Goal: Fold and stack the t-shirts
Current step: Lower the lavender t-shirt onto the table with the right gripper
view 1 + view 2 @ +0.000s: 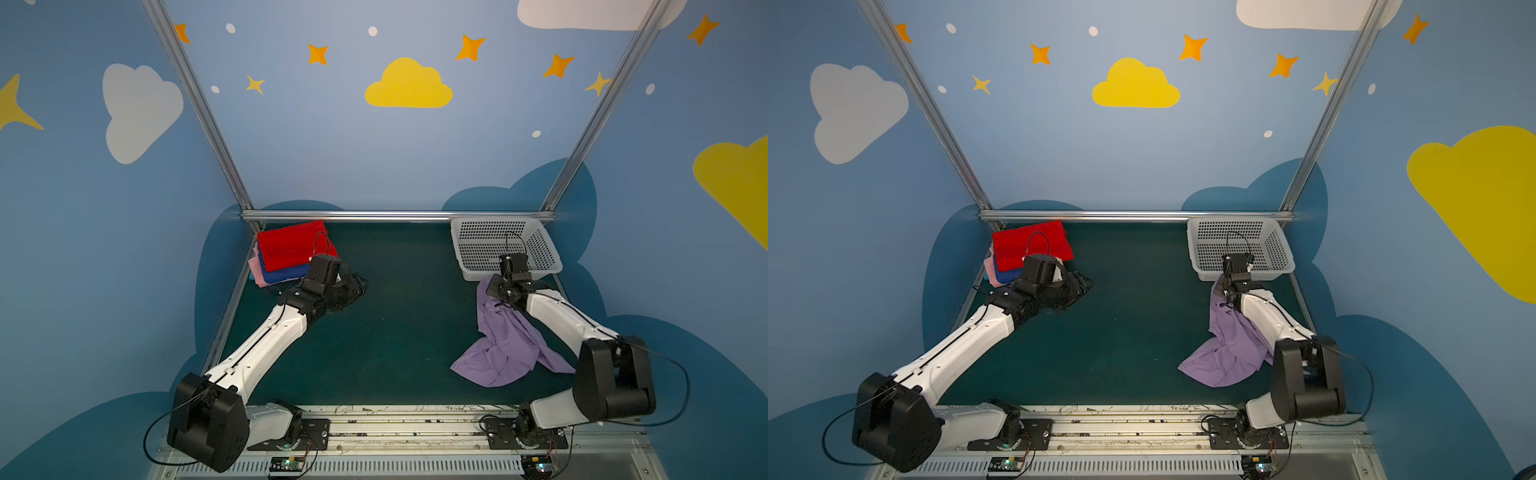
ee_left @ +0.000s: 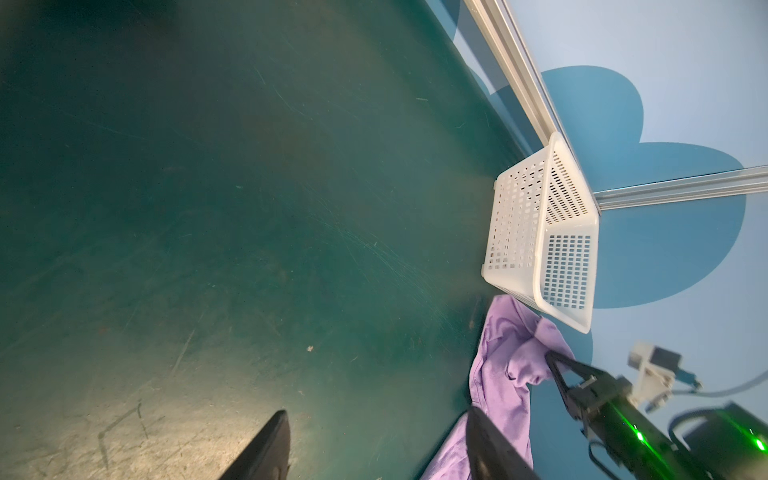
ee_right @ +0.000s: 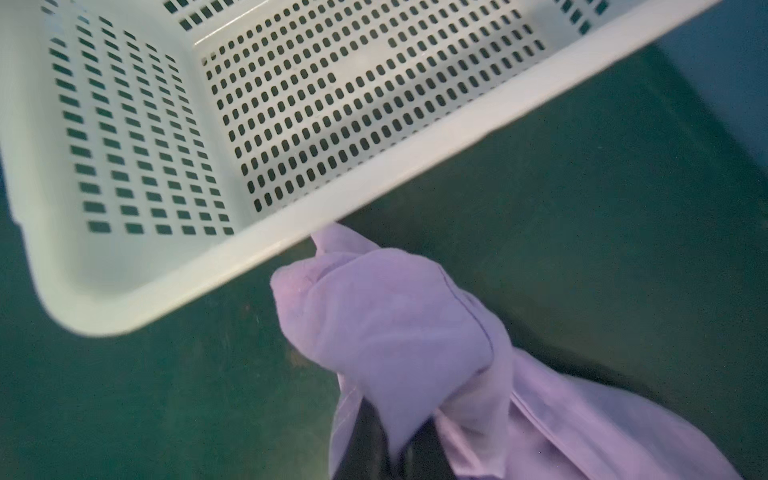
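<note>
Trailing over the near right part of the green desk (image 1: 395, 340), the lavender t-shirt (image 1: 505, 345) lies crumpled. Its lower part is spread on the surface and its upper part is drawn up toward the far side. The right end effector (image 1: 495, 291) is clamped together on that raised end. In the right wrist view, purple cloth bunches over the dark fingertips (image 3: 365, 440), just in front of the basket rim.

Across the desk at about the same depth, the left end effector (image 1: 358, 286) sits low with its fingers (image 2: 266, 444) apart, and bare green surface shows between them.

Behind it, in the far left corner, the red t-shirt (image 1: 291, 247) lies folded on top of the royal blue t-shirt (image 1: 286, 275). The pink t-shirt (image 1: 258, 270) is underneath, its edges showing at the left.

In the far right corner stands the white perforated basket (image 1: 544, 253), its near rim close to the held cloth.
</note>
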`<control>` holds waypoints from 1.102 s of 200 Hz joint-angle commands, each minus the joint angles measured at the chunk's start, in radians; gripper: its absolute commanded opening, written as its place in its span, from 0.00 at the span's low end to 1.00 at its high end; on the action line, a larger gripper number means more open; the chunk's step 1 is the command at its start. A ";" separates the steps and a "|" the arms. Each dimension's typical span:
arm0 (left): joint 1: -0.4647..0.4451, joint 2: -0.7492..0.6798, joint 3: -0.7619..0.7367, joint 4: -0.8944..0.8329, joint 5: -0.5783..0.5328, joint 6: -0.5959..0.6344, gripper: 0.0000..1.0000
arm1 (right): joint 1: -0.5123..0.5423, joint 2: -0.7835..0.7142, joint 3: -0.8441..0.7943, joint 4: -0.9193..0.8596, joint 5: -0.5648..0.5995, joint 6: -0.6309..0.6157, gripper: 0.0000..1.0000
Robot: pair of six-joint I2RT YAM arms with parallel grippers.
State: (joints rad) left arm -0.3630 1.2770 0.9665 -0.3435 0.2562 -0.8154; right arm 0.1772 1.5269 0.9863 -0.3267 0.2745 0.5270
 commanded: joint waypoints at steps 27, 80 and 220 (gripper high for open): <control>-0.003 0.022 0.028 0.000 -0.003 0.018 0.67 | -0.037 0.205 0.199 0.019 -0.106 0.030 0.00; -0.002 0.033 0.023 0.000 -0.007 0.014 0.67 | -0.091 0.279 0.308 0.009 -0.123 0.024 0.00; -0.089 -0.127 0.022 -0.073 -0.072 0.018 0.71 | 0.280 -0.066 0.402 -0.168 -0.386 0.000 0.00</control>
State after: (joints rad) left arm -0.4328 1.1976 0.9668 -0.3691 0.2272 -0.8165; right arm 0.4221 1.5562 1.3334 -0.4839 -0.0906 0.5720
